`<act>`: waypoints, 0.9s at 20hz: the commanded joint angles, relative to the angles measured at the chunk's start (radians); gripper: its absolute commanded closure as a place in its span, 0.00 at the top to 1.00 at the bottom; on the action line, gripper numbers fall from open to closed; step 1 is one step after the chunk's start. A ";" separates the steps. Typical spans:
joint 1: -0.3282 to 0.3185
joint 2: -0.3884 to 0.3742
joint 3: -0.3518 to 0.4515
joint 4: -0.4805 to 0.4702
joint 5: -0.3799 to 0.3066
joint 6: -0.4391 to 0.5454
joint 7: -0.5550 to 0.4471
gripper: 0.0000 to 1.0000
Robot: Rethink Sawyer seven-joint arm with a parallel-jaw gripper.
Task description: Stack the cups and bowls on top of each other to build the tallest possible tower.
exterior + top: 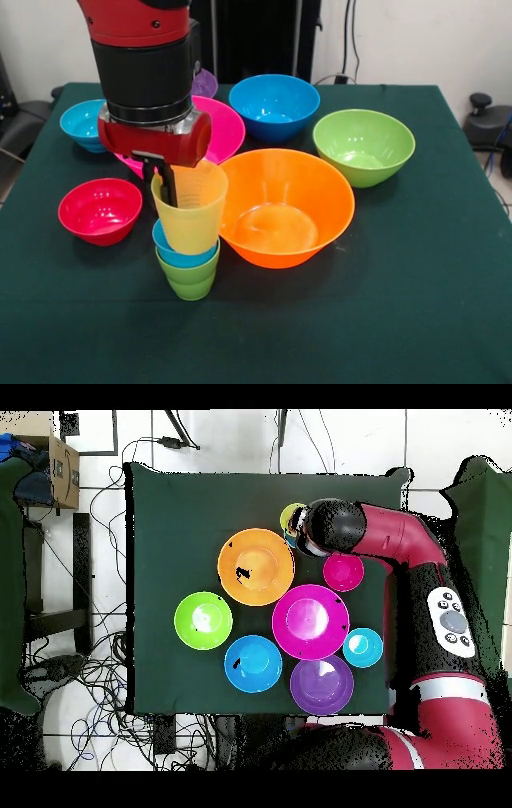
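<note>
The arm [148, 48] is glossy red with black sections. In the front view, at the upper left of the frame, a red shell sits above a wide black cylinder ringed below by a silver metal band. Under it lies a short red barrel with a round end cap. In the overhead view, along the right side of the frame, the red links swell into a black rounded joint, and a grey panel [452, 619] carries round buttons.

Tower [190, 248] stands at the counter [416, 264] front, between the small bowl [100, 210] on its left and the largest bowl [286, 206] on its right.
</note>
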 commanded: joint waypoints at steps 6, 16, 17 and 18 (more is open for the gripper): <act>-0.002 0.038 0.052 0.091 -0.085 -0.045 -0.156 0.00; -0.019 0.025 0.061 0.106 -0.075 -0.024 -0.166 0.00; -0.020 0.023 0.062 0.108 -0.073 -0.018 -0.166 0.00; -0.022 0.020 0.061 0.112 -0.074 -0.017 -0.166 0.00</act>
